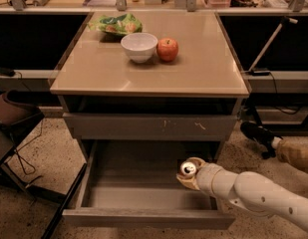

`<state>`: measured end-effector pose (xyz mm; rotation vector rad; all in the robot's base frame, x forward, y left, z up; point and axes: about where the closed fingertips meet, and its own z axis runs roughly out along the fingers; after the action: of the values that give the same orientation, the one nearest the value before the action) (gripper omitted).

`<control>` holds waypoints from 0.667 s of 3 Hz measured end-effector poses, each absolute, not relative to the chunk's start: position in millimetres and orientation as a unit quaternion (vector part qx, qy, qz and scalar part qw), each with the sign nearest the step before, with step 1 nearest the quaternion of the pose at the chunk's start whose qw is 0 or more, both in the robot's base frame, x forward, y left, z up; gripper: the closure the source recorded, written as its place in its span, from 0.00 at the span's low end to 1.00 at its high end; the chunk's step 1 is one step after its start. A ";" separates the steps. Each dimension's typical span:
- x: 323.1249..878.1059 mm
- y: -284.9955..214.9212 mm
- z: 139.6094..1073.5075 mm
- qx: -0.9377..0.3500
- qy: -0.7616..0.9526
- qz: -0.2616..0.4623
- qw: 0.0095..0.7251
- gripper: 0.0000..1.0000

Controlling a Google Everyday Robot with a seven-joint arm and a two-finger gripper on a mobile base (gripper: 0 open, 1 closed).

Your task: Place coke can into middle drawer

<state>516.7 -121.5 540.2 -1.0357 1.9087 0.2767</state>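
Camera view. Your gripper (189,173) sits low at the right end of the open middle drawer (128,185), within the drawer's outline, and is clenched around the coke can (188,169). The can is tipped so its silver top faces you, with tan fingers (185,182) wrapped above and below it. You can't tell whether the can touches the drawer floor. The white arm (258,193) runs off from the gripper toward the lower right corner.

The bare grey drawer floor stretches left of the gripper, and the plain front panel lies just below it. Directly above the gripper is the closed drawer front (148,126) with small white scuffs. Higher up, on the desk (203,73), well apart from the gripper, you have a white bowl (139,46) with a red apple (167,49) touching its right side. A green bag (118,24) lies behind the bowl.
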 end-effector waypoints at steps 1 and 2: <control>530.7 -131.7 490.2 -0.393 0.797 0.100 0.447 1.00; 543.1 -138.7 449.7 -0.377 0.817 0.099 0.424 1.00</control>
<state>543.1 -138.7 449.7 -0.9433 2.0453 0.2471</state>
